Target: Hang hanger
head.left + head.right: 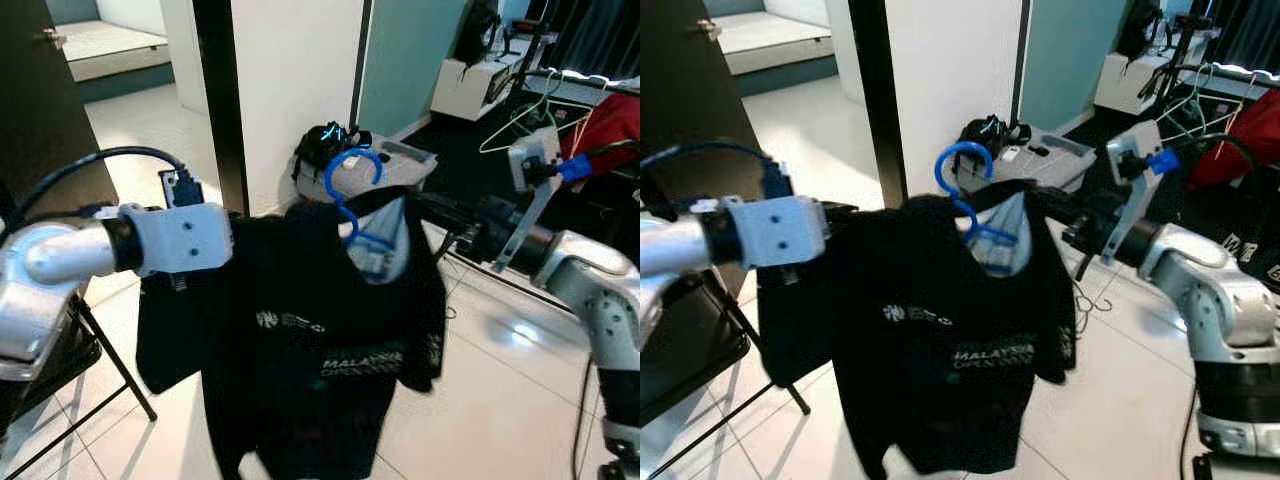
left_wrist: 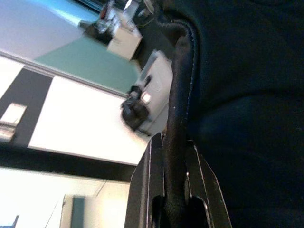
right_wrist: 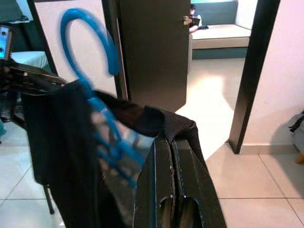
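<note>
Tiled room; black shirt (image 1: 320,340) on blue hanger (image 1: 352,200) stretched between left jaws (image 2: 175,190) and right jaws (image 3: 172,142), both clamped on fabric

Head eyes: we look forward and down, sharing the black shirt (image 1: 320,340) at 12 o'clock | wrists: we look close along fingers (image 3: 173,185)

Matt black cloth shirt (image 1: 310,340) with pale print hangs on a glossy blue plastic hanger (image 1: 352,200); below the shirt, glossy pale floor tiles (image 1: 480,400); arms of brushed silver metal
</note>
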Robot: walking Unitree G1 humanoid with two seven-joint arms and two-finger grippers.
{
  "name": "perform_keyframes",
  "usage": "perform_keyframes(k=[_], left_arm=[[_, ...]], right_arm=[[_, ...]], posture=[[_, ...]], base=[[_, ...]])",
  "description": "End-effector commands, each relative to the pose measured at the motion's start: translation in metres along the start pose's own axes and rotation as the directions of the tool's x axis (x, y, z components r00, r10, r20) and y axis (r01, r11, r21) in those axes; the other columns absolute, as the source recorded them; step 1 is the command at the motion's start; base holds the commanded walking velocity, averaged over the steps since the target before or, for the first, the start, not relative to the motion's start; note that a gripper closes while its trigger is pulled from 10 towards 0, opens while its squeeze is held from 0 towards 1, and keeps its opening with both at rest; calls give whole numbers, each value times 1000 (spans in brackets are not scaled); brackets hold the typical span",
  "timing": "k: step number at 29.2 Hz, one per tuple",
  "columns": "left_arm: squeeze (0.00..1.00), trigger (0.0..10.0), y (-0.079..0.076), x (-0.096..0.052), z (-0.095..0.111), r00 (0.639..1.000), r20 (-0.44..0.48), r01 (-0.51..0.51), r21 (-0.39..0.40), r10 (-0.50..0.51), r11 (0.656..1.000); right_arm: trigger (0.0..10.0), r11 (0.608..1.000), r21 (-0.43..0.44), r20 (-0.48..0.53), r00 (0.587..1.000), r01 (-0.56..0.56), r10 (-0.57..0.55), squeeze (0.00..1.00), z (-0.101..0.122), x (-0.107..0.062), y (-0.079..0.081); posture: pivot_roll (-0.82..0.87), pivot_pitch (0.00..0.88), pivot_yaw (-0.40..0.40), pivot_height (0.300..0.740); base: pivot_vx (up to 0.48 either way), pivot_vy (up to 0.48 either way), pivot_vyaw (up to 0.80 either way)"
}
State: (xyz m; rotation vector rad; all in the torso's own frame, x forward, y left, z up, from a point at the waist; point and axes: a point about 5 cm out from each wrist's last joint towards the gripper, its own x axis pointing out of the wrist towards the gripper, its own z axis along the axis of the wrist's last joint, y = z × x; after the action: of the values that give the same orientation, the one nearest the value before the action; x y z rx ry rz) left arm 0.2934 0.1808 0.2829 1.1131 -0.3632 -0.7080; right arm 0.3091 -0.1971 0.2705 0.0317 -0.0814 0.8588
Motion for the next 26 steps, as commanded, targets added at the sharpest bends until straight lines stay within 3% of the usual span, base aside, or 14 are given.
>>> perform_keyframes(k=[1,13,19,20,21,24,25,26], left_arm=[[0,10000,3,3,-2,999,-24,-28,11,29,1000],[0,10000,12,5,-14,984,-98,-148,29,150,989],[0,10000,7,12,-6,973,-71,-222,-39,219,974],[0,10000,7,13,-5,966,-72,-251,-63,247,966],[0,10000,7,14,-5,959,-76,-278,-85,272,957],[0,10000,7,15,-5,950,-81,-308,-115,300,944],[0,10000,5,15,-5,941,-89,-336,-148,326,930],[0,10000,5,15,-5,941,-89,-336,-148,326,930]], right_arm=[[0,1000,-6,16,999,-29,29,0,5,3,5],[0,999,3,24,998,-52,52,0,6,7,9],[0,997,1,2,997,-77,77,0,-2,11,18],[3569,997,-1,-4,997,-72,72,0,-4,12,18],[10000,998,2,-6,998,-63,64,86,-5,12,18],[10000,999,12,-8,999,-53,53,86,-7,11,18],[10000,999,22,-11,999,-42,42,1000,-8,10,16],[10000,999,22,-11,999,-42,42,1000,-8,10,16]], posture=[[-14,4,-39,740],[-17,2,-41,740],[-17,0,-40,740],[-16,0,-39,740],[-16,0,-38,740],[-16,0,-38,740],[-18,1,-37,740],[-18,1,-37,740]], base=[[0,0,0],[0,0,0],[0,0,0],[0,0,0],[0,0,0],[0,0,0],[0,0,0],[0,0,0]])
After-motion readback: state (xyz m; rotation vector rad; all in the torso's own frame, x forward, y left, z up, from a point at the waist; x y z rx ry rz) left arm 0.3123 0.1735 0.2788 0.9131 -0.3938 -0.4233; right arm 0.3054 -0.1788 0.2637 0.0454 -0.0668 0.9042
